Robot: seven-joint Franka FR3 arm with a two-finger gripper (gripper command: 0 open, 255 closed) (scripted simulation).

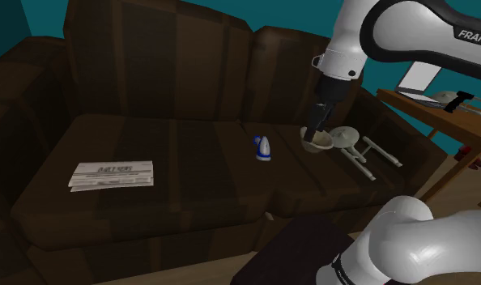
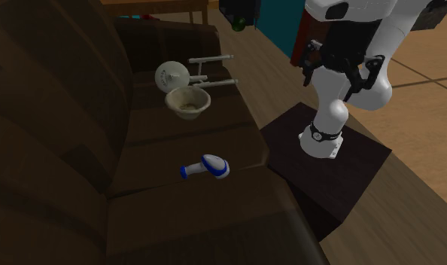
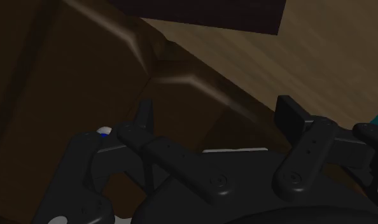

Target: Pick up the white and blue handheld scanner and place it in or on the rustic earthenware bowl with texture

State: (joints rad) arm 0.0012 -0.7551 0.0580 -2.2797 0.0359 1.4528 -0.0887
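Dark brown cushioned sofa carries the white and blue handheld scanner, lying on its side on the seat cushion about midway between the backrest and the front edge. Beige rough-textured round bowl sits upright on the next cushion, apart from the scanner, nothing in it. Grey-white starship model lies just beside the bowl on the far side from the scanner. Folded white newspaper lies flat toward the shoulder view's left, well apart from both. All-black two-finger claw is wide, fingers apart, nothing between them; raised above the sofa, not touching the scanner.
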